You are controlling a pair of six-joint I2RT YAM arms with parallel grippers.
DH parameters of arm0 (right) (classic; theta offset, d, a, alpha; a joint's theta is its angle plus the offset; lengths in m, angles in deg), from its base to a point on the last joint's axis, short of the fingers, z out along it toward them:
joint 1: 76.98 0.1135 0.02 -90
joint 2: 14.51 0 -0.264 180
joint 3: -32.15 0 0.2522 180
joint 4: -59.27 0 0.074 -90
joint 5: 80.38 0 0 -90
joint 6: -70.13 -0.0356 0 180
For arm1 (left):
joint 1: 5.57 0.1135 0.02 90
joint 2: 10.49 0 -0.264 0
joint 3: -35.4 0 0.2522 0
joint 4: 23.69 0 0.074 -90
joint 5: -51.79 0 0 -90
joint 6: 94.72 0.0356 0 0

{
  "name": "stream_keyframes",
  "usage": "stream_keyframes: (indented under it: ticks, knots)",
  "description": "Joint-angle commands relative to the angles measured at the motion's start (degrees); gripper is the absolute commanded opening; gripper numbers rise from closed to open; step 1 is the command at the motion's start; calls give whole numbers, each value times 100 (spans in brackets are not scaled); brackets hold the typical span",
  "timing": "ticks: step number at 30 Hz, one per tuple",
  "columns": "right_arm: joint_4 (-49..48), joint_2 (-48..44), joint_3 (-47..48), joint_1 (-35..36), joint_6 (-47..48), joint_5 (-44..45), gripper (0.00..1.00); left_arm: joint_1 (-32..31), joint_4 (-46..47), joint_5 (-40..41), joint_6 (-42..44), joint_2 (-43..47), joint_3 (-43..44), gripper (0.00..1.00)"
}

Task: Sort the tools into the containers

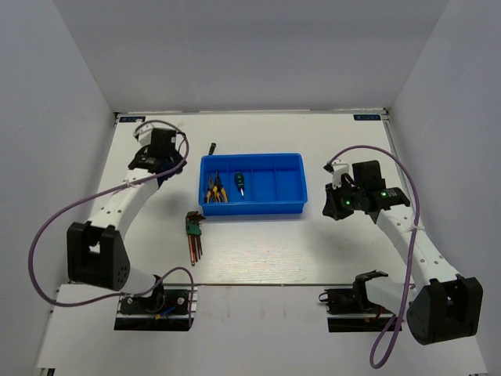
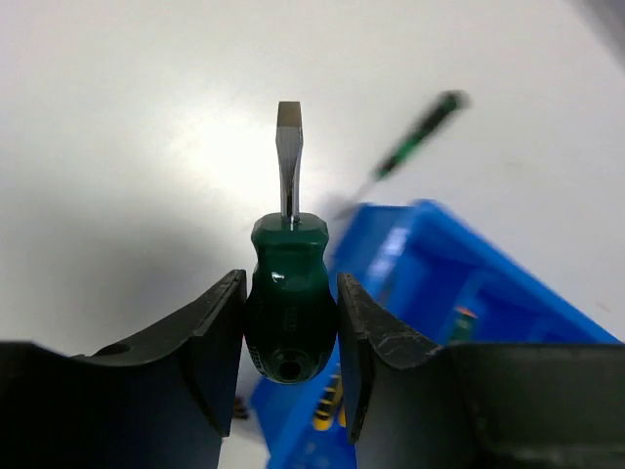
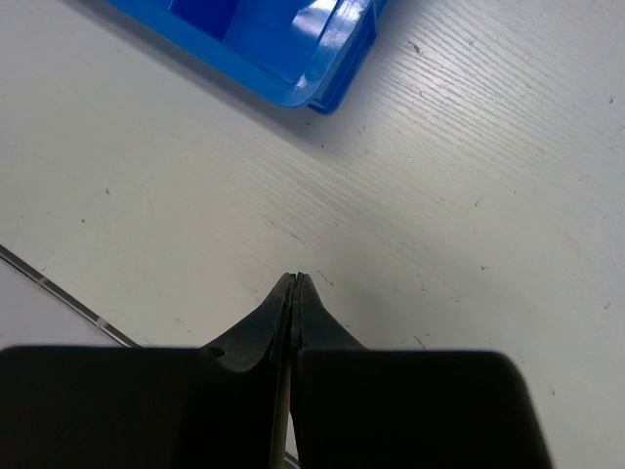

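The green-handled stubby screwdriver (image 2: 290, 313) is clamped in the left gripper (image 2: 289, 283). The fingers are pressed against either side of the fat handle, and the flat blade is pointed straight out from the wrist. It is carried clear of the table (image 3: 439, 147), just off the left end of the blue tray (image 1: 250, 209).

In the tray, the pliers (image 1: 215, 190) are seen in the leftmost compartment, and a small green-handled driver (image 1: 239, 182) is seen in the one beside it. The hex keys (image 1: 193, 235) are left lying on the table near the tray's front-left corner. The thin driver (image 1: 212, 146) lies just beyond the tray's far-left corner.

The right gripper (image 3: 296, 293) is held with its fingers pressed together on nothing, low over bare table off the tray's right end.

The held tool is judged light, rigid and in no way fragile. Its handle is glossy and rounded, though, so a twist or slip between the flat pads can be expected. The widest part of the handle, where it is taken now, is judged the best hold. It is best let go low inside a compartment.

The hex keys are likely stiff and a little heavier, and are best pinched across the bundle near the bend.
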Motion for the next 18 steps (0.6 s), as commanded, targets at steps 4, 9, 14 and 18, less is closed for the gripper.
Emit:
stream_keyframes:
  ticks: [4, 9, 14, 18]
  knots:
    - [122, -17, -2, -14, 191, -128, 35, -110, 2850, -3729, 2508, -13, -303, 0]
    - [131, 27, -20, -32, 191, -110, 37, -330, 2716, -5476, 2896, -1208, 347, 0]
    - [113, 45, -2, -23, 191, -75, 37, -471, 2847, -5292, 3001, -1210, 277, 0]
    - [131, 106, -2, -14, 191, -66, 37, -664, 2733, -5397, 3124, -1395, 347, 0]
